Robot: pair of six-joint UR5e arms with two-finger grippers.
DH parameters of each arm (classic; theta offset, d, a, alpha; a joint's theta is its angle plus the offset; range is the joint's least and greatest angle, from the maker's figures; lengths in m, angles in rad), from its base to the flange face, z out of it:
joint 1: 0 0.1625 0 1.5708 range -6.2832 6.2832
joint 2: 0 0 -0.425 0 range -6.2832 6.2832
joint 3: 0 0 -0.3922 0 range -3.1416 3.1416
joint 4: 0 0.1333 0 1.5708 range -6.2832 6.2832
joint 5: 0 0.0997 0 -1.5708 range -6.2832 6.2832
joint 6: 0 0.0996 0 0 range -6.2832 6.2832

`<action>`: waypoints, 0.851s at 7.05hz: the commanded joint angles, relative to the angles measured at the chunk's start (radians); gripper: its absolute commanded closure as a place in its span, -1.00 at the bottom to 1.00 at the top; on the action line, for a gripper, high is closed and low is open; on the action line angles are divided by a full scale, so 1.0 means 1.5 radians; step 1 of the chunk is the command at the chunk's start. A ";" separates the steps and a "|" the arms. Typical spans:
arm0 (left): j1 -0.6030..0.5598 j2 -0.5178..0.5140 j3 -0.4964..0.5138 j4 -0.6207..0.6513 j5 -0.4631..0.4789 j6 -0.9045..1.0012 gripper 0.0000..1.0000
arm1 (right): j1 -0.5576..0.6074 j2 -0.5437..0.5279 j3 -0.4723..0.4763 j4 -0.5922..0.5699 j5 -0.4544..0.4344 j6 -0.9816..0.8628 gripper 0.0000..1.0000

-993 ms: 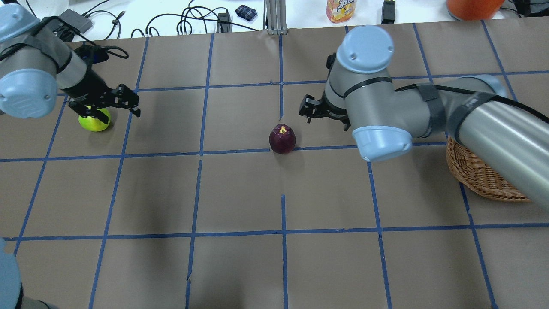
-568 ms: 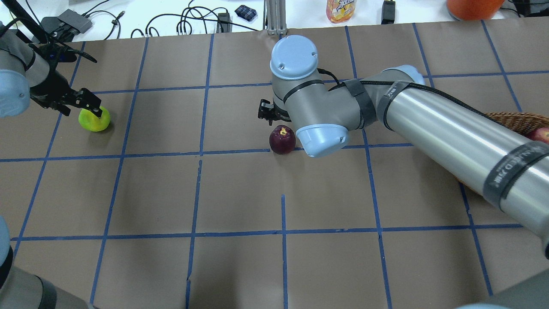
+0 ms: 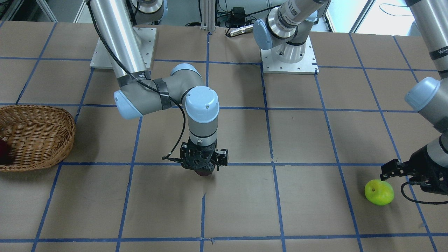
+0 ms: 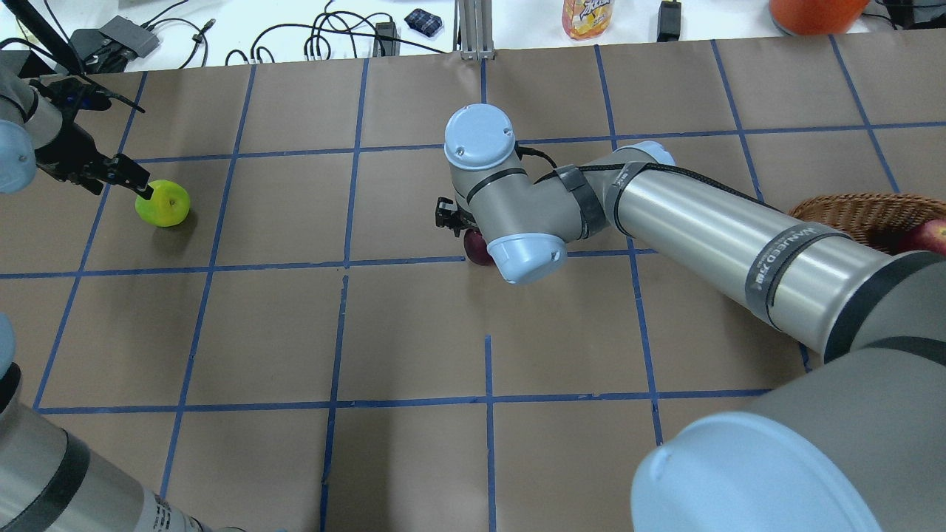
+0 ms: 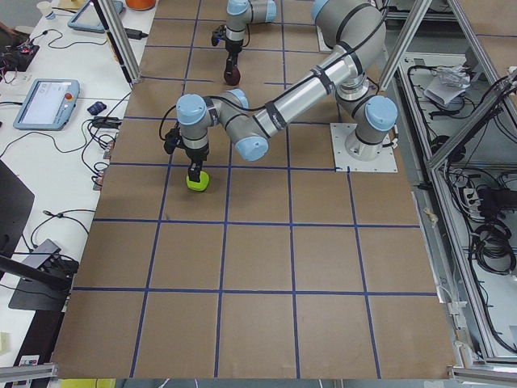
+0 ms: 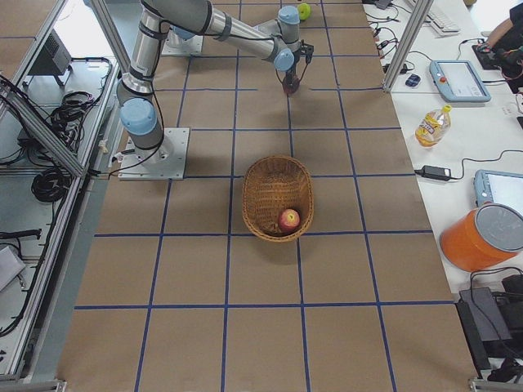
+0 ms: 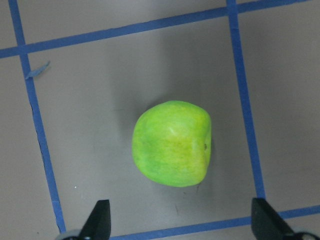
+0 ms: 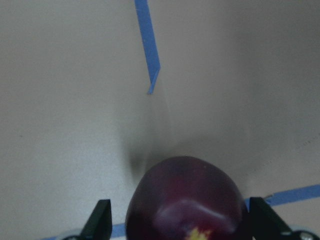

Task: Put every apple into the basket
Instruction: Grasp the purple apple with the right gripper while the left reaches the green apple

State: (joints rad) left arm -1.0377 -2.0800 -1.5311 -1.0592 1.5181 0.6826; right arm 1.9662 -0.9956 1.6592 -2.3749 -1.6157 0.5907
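Observation:
The dark maroon apple (image 8: 187,200) sits at the table's middle, partly hidden under my right wrist in the overhead view (image 4: 477,253). My right gripper (image 3: 203,163) is open and lowered over it, a finger on each side. The lime green apple (image 4: 164,204) lies far left, also in the left wrist view (image 7: 172,144). My left gripper (image 4: 124,177) is open just beside it, fingers apart and empty. The wicker basket (image 4: 850,210) stands at the right and holds the red apple (image 6: 288,220).
Brown paper with a blue tape grid covers the table. Both arm bases (image 3: 288,52) stand at the robot's edge. Cables, a bottle (image 4: 587,16) and an orange bucket (image 4: 813,13) lie beyond the far edge. My right forearm (image 4: 724,236) spans from the basket side to the middle.
My right arm has swung left from near the basket and lowered its gripper over the maroon apple. My left gripper has drawn back left from above the green apple. Neither apple has moved.

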 commanded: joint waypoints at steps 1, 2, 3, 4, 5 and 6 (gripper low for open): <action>0.006 -0.032 0.007 0.003 -0.028 0.001 -1.00 | -0.002 0.013 -0.004 -0.012 -0.003 -0.021 -0.19; 0.007 -0.039 0.012 0.003 -0.029 0.001 -1.00 | -0.009 -0.001 0.001 -0.006 -0.002 -0.043 -0.09; 0.006 -0.052 0.011 0.004 -0.030 -0.003 -1.00 | -0.034 -0.039 -0.004 0.051 0.000 -0.080 -0.09; 0.006 -0.063 0.014 0.007 -0.033 -0.011 -1.00 | -0.106 -0.099 0.003 0.117 0.006 -0.165 -0.09; 0.007 -0.068 0.009 0.007 -0.052 -0.007 -0.89 | -0.194 -0.156 0.012 0.184 0.006 -0.268 -0.09; 0.007 -0.069 0.009 0.007 -0.071 -0.009 -0.76 | -0.280 -0.198 0.025 0.226 -0.001 -0.404 -0.09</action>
State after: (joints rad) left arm -1.0281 -2.1769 -1.5153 -1.0499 1.4433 0.6708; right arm 1.7030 -1.2032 1.6760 -2.1323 -1.6096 0.2096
